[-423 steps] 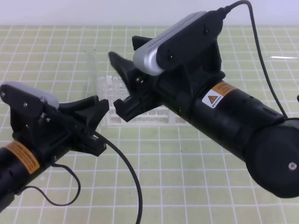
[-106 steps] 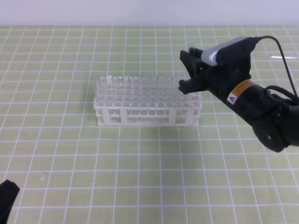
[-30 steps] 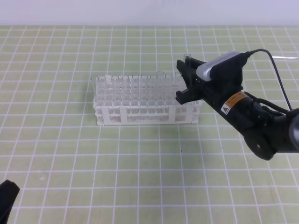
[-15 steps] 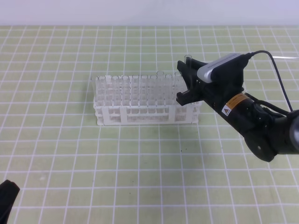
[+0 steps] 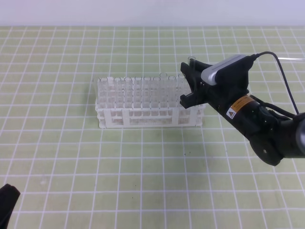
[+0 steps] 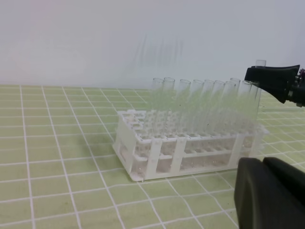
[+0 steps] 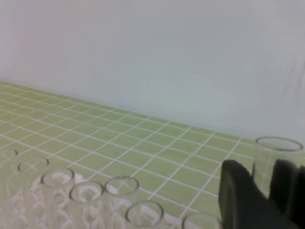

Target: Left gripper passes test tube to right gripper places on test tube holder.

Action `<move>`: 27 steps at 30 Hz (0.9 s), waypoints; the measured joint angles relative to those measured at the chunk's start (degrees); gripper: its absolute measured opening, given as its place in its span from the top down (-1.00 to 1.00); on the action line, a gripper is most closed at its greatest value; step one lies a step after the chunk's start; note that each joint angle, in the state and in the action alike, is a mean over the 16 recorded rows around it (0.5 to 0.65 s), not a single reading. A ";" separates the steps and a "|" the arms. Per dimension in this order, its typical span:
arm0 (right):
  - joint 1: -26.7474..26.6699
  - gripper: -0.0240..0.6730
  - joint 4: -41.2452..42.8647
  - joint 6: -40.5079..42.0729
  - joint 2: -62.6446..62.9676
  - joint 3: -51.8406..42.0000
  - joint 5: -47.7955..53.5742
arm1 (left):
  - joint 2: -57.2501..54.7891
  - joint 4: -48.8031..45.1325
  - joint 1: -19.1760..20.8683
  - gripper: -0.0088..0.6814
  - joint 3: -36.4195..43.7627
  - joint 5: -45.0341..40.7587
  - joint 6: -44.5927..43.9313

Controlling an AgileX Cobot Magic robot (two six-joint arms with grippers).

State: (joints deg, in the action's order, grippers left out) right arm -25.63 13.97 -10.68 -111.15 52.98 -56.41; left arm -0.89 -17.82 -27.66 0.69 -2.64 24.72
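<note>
Test tube (image 5: 192, 61) upright | right gripper (image 5: 189, 84) clamps it, over test tube holder (image 5: 147, 117) end

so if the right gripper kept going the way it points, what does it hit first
Probably the right end of the test tube holder and its standing tubes; the right gripper, shut on the test tube, points up-left in the high view, roughly level. Depth is uncertain.

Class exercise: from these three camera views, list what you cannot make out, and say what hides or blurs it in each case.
- High view: whether the test tube bottom has entered the test tube holder; the right tool covers it.
- High view: the left tool is cut off by the lower left corner.
- Right wrist view: which hole lies under the tube; fingers block it, picture blurred.
- Left wrist view: the holder's right end, behind the dark tool.
</note>
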 joint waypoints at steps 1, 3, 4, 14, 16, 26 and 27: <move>0.00 0.65 0.00 0.00 0.01 -0.01 -0.01 | 0.02 0.00 0.00 0.98 -0.06 0.00 0.00; 0.01 0.65 -0.02 0.00 0.04 -0.02 0.01 | 0.05 0.00 0.00 0.98 -0.12 -0.05 0.00; 0.02 0.65 -0.02 0.00 0.06 -0.02 0.03 | 0.05 0.00 0.00 0.98 -0.12 -0.05 0.00; 0.08 0.65 -0.40 -0.01 0.07 -0.04 0.04 | 0.10 0.01 0.00 0.98 -0.24 -0.15 0.00; 0.09 0.65 -0.65 -0.04 0.07 -0.06 -0.04 | 0.12 0.01 0.00 0.98 -0.30 -0.26 0.00; 0.11 0.65 -1.86 -0.26 0.36 -0.09 -0.12 | 0.00 0.00 0.00 0.98 0.00 -0.05 0.00; 0.11 0.65 -1.96 -0.29 0.41 -0.03 0.12 | 0.00 0.00 0.00 0.98 0.00 -0.05 0.00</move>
State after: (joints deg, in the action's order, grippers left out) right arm -25.52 12.00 -10.97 -110.74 52.96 -56.29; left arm -0.89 -17.82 -27.66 0.69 -2.69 24.72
